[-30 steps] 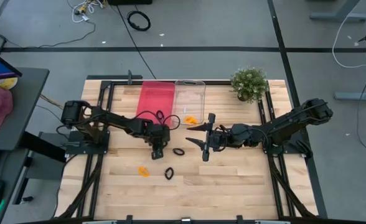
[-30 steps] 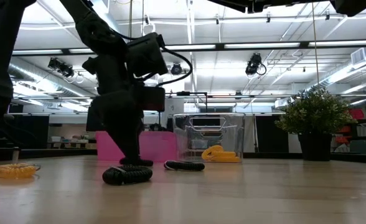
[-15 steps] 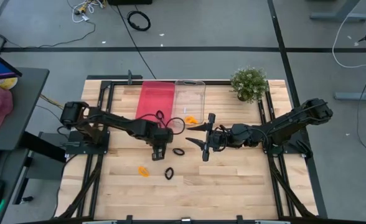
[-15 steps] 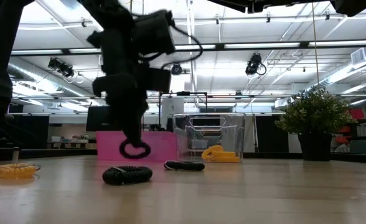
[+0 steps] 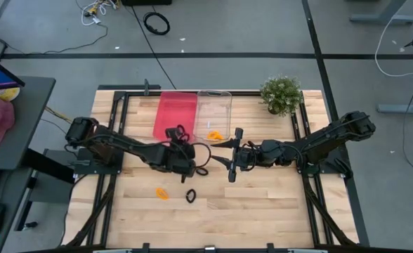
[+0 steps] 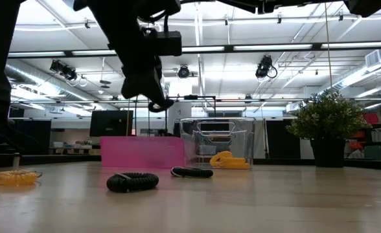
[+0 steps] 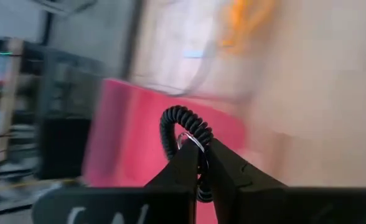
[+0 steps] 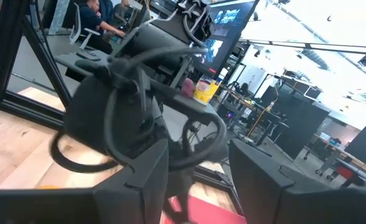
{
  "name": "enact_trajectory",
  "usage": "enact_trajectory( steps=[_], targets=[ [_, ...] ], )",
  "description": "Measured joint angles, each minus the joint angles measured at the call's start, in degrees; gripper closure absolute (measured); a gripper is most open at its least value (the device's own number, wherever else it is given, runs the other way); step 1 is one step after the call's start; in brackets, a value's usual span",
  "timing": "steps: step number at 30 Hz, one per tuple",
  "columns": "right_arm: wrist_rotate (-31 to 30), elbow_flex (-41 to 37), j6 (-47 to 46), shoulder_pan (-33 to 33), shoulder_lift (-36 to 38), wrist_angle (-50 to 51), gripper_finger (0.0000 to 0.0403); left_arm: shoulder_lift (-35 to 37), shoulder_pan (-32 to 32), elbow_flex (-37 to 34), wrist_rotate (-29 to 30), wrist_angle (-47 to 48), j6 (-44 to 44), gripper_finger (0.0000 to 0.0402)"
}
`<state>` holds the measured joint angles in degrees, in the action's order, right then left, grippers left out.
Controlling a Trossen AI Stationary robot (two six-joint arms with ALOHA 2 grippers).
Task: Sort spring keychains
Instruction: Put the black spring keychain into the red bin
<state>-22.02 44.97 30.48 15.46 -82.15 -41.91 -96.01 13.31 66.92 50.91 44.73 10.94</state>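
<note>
In clear bin: orange keychain; pink bin alongside

**Where things sit on the desk**

Two bins stand side by side at the far edge of the desk: the left bin and, touching it on the right, the right bin, with one keychain inside it. A plant stands at the far right corner. The left hand hangs above the desk just in front of the left bin, pinching a keychain clear of the surface. The right hand is just to its right, mid-desk, in front of the right bin. Nearer the front edge lie two more keychains, one left of the other. Another lies farther back, before the bins.
</note>
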Motion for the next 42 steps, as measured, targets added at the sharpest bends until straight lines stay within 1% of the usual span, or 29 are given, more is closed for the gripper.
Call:
enact_trajectory(
  steps=[2, 4, 9, 11, 17, 21, 29, 31, 34, 37, 38, 39, 41, 42],
  targets=[
    [0.0, 0.0, 0.0, 0.0, 0.0, 0.0, 0.0229, 0.0, -0.7, -0.9, 4.5, 0.0, 1.0, 0.0382],
    [0.0, 0.0, 0.0, 0.0, 0.0, 0.0, 0.0229, 0.0, -1.7, -2.2, 7.7, 0.0, 2.3, 0.0383],
    [0.0, 0.0, 0.0, 0.0, 0.0, 0.0, 0.0229, 0.0, -5.4, -6.7, 10.5, -0.7, 6.5, 0.0377],
    [0.0, 0.0, 0.0, 0.0, 0.0, 0.0, 0.0229, 0.0, -7.2, -8.4, 10.3, -0.8, 7.9, 0.0376],
    [0.0, 0.0, 0.0, 0.0, 0.0, 0.0, 0.0229, 0.0, -11.2, -11.2, 4.3, -1.8, 10.4, 0.0365],
    [0.0, 0.0, 0.0, 0.0, 0.0, 0.0, 0.0229, 0.0, -12.2, -11.2, 1.7, -3.4, 10.9, 0.0338],
    [0.0, 0.0, 0.0, 0.0, 0.0, 0.0, 0.0229, 0.0, -11.0, -11.2, 1.4, -4.5, 10.5, 0.0260],
    [0.0, 0.0, 0.0, 0.0, 0.0, 0.0, 0.0229, 0.0, -10.9, -11.2, -0.6, -4.5, 10.4, 0.0245],
    [0.0, 0.0, 0.0, 0.0, 0.0, 0.0, 0.0229, 0.0, -10.9, -11.2, -3.4, -4.5, 10.6, 0.0231],
    [0.0, 0.0, 0.0, 0.0, 0.0, 0.0, 0.0229, 0.9, -11.0, -11.2, -5.8, -4.7, 11.5, 0.0229],
    [0.0, 0.0, 0.0, 0.0, 0.0, 0.0, 0.0229, 1.2, -11.0, -11.2, -5.5, -4.8, 11.8, 0.0229],
    [0.0, 0.0, 0.0, 0.0, 0.0, 0.0, 0.0229, 1.6, -11.0, -11.2, -3.7, -5.0, 12.4, 0.0231],
    [0.0, 0.0, 0.0, 0.0, 0.0, 0.0, 0.0229, 2.9, -10.9, -11.2, 2.0, -5.1, 14.6, 0.0234],
    [0.0, 0.0, 0.0, 0.0, 0.0, 0.0, 0.0229, 3.7, -10.7, -11.2, 3.6, -5.2, 15.6, 0.0236]
  ],
)
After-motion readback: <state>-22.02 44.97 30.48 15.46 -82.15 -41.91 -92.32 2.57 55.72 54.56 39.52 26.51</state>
